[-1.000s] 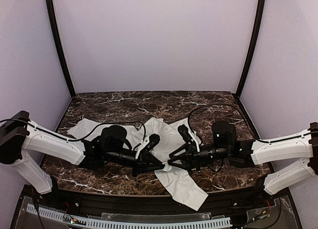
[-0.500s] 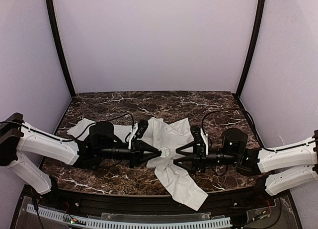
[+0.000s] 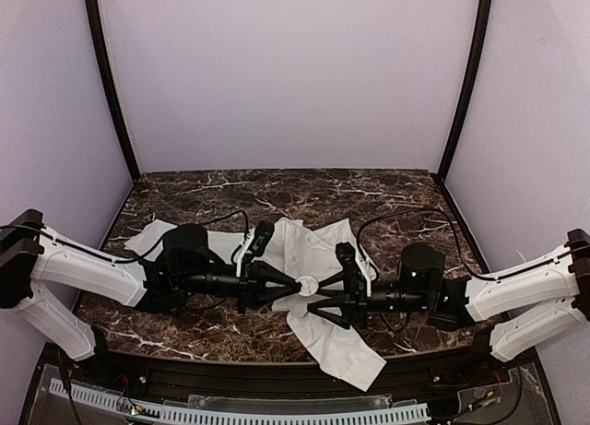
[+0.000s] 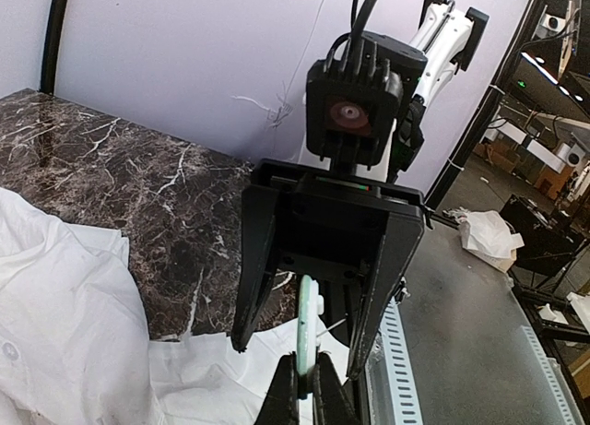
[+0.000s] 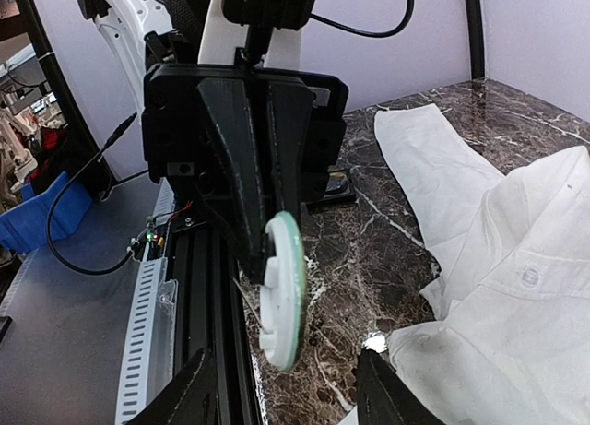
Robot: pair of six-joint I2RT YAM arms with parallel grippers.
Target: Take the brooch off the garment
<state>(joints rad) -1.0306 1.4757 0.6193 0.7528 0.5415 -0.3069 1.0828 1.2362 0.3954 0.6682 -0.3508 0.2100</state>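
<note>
The brooch (image 3: 303,283) is a small round pale green and white disc. It is held in the air above the white shirt (image 3: 313,245). My left gripper (image 3: 293,284) is shut on the brooch's edge (image 4: 305,328). In the left wrist view the brooch shows edge-on. My right gripper (image 3: 321,292) is open, and its fingers (image 4: 253,259) stand on either side of the brooch without touching it. In the right wrist view the brooch (image 5: 284,291) hangs between and just beyond my open right gripper (image 5: 288,393), with a thin pin sticking out of its back.
The shirt lies spread on the dark marble table (image 3: 387,190), and one sleeve (image 3: 348,351) reaches over the front edge. A metal rail (image 3: 277,411) runs below that edge. A small black flat piece (image 5: 334,183) lies on the marble behind the left gripper. Pale booth walls close in three sides.
My right gripper has moved left, and its open jaws now stand around the brooch. My left gripper keeps hold of the brooch, which has been off the shirt since half a second ago.
</note>
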